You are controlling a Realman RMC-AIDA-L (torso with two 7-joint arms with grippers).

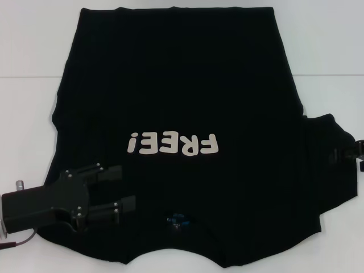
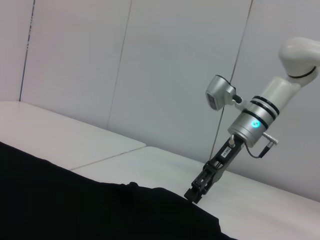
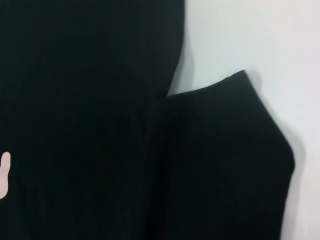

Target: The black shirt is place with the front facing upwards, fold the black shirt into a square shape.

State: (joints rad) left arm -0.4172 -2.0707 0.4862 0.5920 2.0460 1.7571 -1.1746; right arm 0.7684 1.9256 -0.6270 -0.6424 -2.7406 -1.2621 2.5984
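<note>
we saw the black shirt (image 1: pixel 182 102) spread flat on the white table (image 1: pixel 34 40), front up, with the cream letters "free!" (image 1: pixel 172 144) reading upside down from the head camera and the collar with its small blue neck label (image 1: pixel 177 219) nearest the robot. the hem lay at the far side. on the robot's left the sleeve was not showing beyond the body of the shirt, while on the right the sleeve (image 1: pixel 330 153) lay spread out to the side.

the left gripper (image 1: pixel 128 187) was over the shirt's near left shoulder area, its two fingers (image 1: pixel 105 172) parted and released, pointing toward the collar with nothing between them. we could not tell whether they touched the cloth.

the right gripper (image 2: pixel 192 196) was at the outer edge of the right sleeve; from the left wrist camera its tip met the cloth's edge, tilted down from the arm. whether it was clenched on the fabric or released, we could not tell. the right wrist camera showed the sleeve (image 3: pixel 225 165) lying flat beside the shirt's body (image 3: pixel 85 110).
</note>
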